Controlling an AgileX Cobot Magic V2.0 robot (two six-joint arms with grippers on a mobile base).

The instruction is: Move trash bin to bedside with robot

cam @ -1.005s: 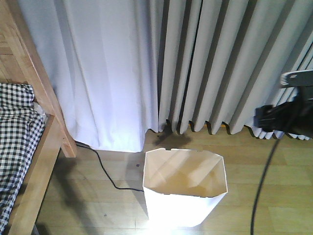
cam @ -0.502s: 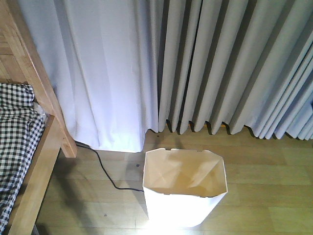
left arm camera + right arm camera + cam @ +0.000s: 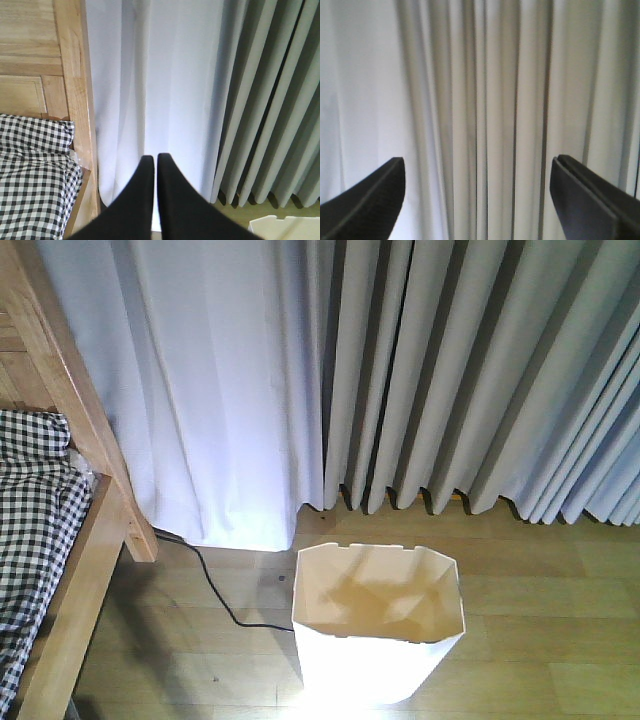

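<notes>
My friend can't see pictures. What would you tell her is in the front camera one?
A white trash bin, open and empty, stands on a wooden floor before long grey curtains. At the left is a wooden bed with black-and-white checked bedding; a black cable runs between them.

Open floor (image 3: 560, 640) is seen right of the trash bin (image 3: 378, 625); its left is narrowed by the bed frame (image 3: 90, 570) and a cable (image 3: 215, 590).

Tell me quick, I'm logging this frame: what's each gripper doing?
Left gripper: closed, holding nothing.
Right gripper: open, holding nothing, facing the curtain.
</notes>
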